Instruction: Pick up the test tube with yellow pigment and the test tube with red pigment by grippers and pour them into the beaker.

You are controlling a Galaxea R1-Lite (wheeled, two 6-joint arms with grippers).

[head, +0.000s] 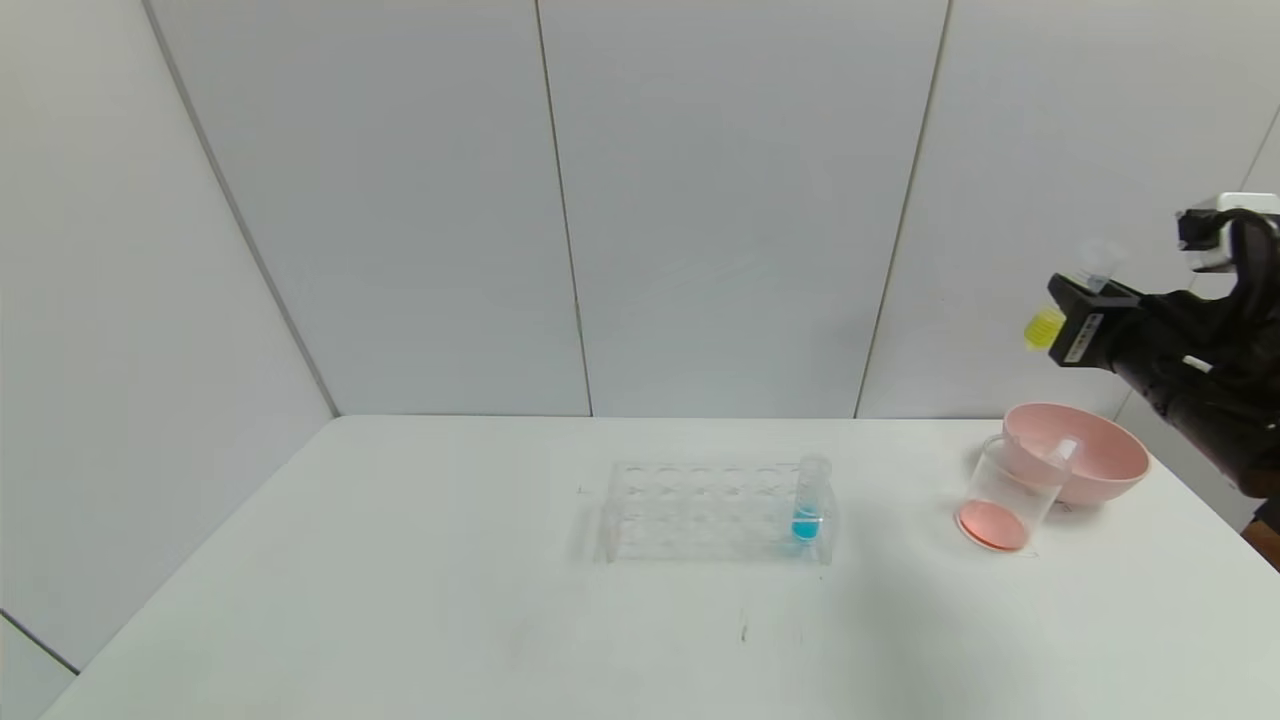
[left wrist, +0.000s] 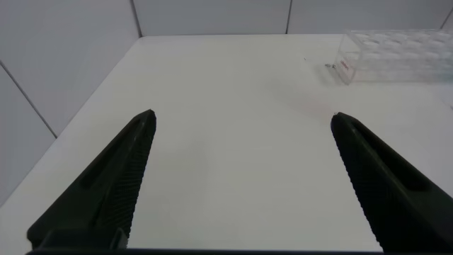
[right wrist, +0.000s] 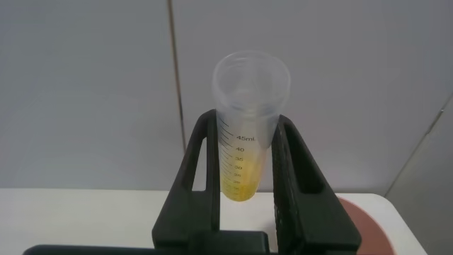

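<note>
At the right edge of the head view, the right tool [head: 1075, 315] clamps the test tube with yellow pigment [head: 1045, 327], raised above the beaker [head: 1010, 495] at lower right, likely for pouring. The beaker already holds red liquid. The left tool [left wrist: 241, 184] gapes open, idle.

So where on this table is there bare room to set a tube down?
Bare table runs left of the rack and along the near edge. A smaller gap lies between the rack and the beaker. The far right corner is crowded: the beaker touches the pink bowl, under the right gripper holding the yellow tube.
</note>
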